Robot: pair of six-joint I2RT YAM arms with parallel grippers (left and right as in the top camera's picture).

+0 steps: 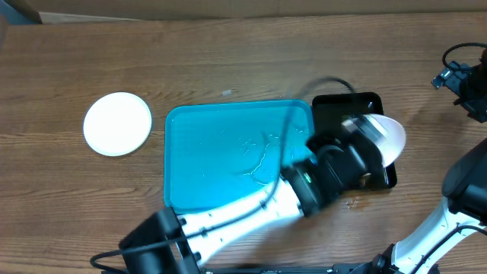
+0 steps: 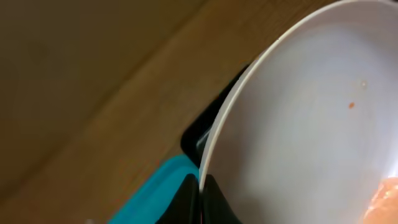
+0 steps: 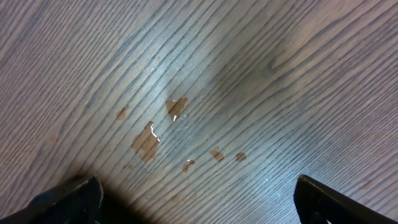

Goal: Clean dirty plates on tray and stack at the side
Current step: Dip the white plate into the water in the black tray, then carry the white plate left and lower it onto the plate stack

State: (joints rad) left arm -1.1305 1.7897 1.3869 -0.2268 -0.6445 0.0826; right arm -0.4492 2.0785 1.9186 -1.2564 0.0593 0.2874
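The left arm (image 1: 243, 213) covers the tray's (image 1: 221, 152) lower right corner and much of the black tray (image 1: 342, 106). The held plate (image 2: 298, 124) is blurred and runs off the right and bottom edges. I cannot identify the peach smudge (image 2: 388, 196) in that corner. The left gripper (image 2: 202, 196) shows only as dark tips at the rim. Whether the far plate (image 1: 118, 123) is one or a stack is unclear. The bottom edge cuts off the right gripper (image 3: 198, 205).
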